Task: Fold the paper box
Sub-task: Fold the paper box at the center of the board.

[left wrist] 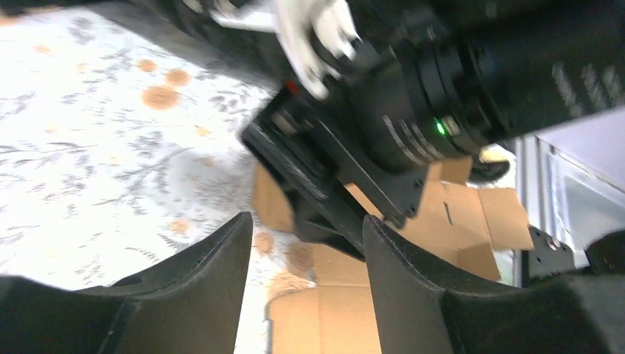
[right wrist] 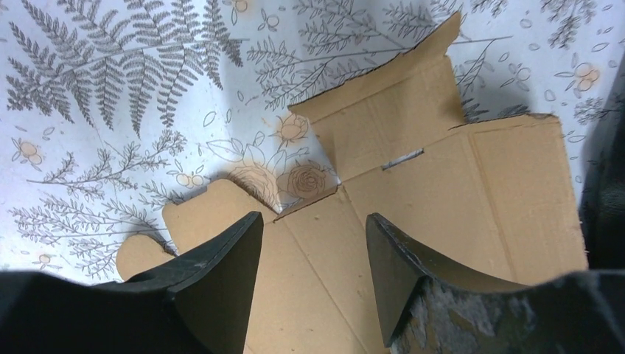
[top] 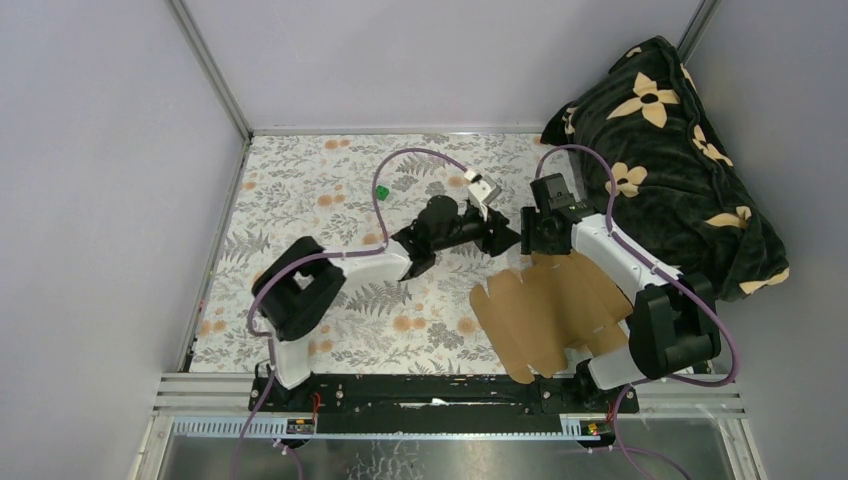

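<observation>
Robot test cell, lab-style rig, not a lived-in room.

Closed booth: plain grey panel walls (top: 100, 200) joined by aluminium frame posts (top: 212, 75), surface (top: 300, 200) covered with a floral printed cloth, metal mounting rail (top: 450, 385) along its near edge. Two white-and-black arms bolted to that rail side by side, left arm (top: 370, 262) and right arm (top: 620, 255), with purple cables (top: 420, 153) looping along them. Small green light (left wrist: 440, 127) lit on the right arm's wrist, seen from the left wrist view. Only props around: flat brown paper box (top: 540, 310) on the cloth, tiny green cube (top: 381, 190) further back, dark flower-print blanket (top: 660, 150) bunched in the far right corner against the wall.
</observation>
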Controlling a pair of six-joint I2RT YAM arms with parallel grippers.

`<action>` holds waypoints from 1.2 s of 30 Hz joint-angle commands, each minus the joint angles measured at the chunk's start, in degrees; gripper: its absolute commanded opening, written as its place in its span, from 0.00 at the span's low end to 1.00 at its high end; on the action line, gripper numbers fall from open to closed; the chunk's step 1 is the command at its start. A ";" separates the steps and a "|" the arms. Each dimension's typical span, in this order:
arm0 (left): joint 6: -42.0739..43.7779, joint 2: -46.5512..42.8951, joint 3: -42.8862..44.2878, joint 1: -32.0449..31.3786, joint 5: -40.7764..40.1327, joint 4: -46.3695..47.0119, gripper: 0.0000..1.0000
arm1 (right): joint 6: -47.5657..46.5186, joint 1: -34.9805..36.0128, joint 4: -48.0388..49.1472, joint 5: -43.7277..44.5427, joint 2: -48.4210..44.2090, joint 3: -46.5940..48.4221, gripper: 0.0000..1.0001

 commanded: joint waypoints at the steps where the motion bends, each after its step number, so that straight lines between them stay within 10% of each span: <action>1: 1.58 -7.17 -1.10 0.58 -10.39 -12.22 0.65 | 1.29 0.11 -0.21 -1.91 -2.87 -1.34 0.62; 11: -4.05 -24.69 -7.60 0.92 -26.32 -33.95 0.67 | 3.77 0.17 0.80 -2.37 -2.14 -5.47 0.63; 36: -2.57 -32.82 -14.24 1.05 -25.23 -36.17 0.66 | 10.49 7.05 2.73 6.66 5.01 -4.05 0.58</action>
